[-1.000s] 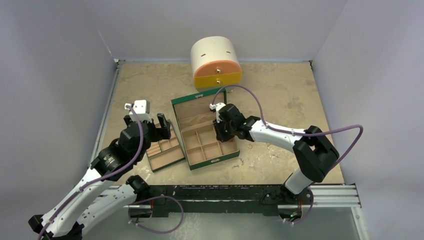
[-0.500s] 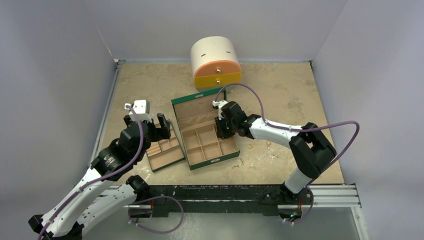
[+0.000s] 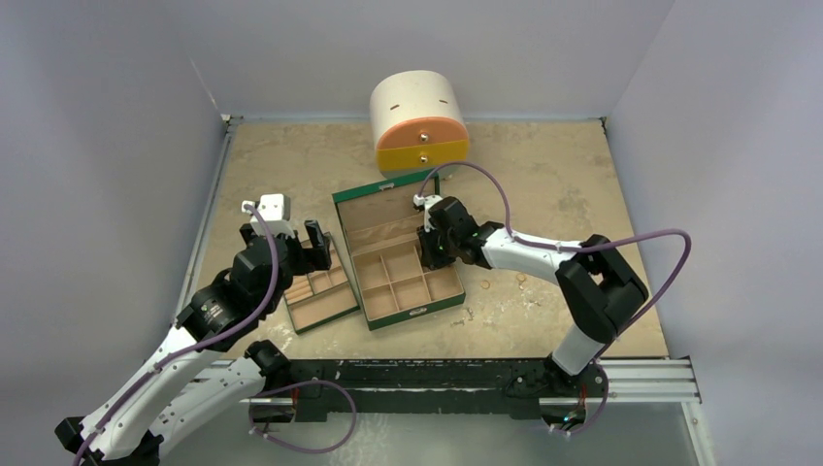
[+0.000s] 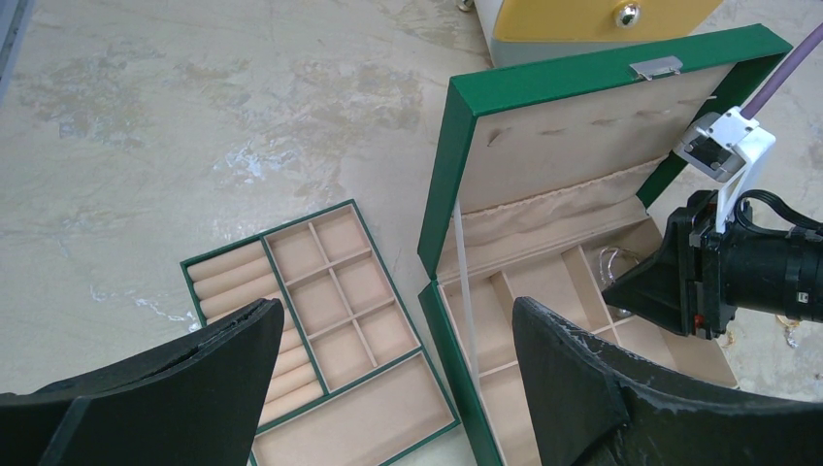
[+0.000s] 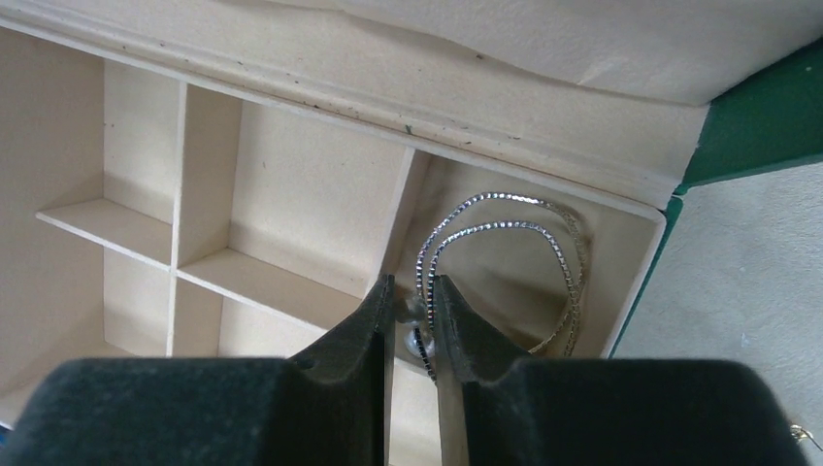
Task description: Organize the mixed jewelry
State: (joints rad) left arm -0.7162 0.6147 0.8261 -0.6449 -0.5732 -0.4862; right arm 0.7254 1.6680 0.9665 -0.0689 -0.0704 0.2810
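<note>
The right gripper (image 5: 411, 291) was pressed nearly together, pinching a thin silver chain (image 5: 500, 225) by its beaded end. The chain's double loop lay draped in the rear corner cell of the box (image 3: 411, 313), right of centre in the wrist view. It looked feather-light, limp and slippery, likely to sag and tangle rather than hold shape, so that beaded end seemed the surest hold. The left gripper (image 4: 393, 325) hung spread wide over the tray (image 4: 301, 254) at lower left. Small gold bits (image 3: 521, 282) lay on the table (image 3: 582, 194) right of the box.
</note>
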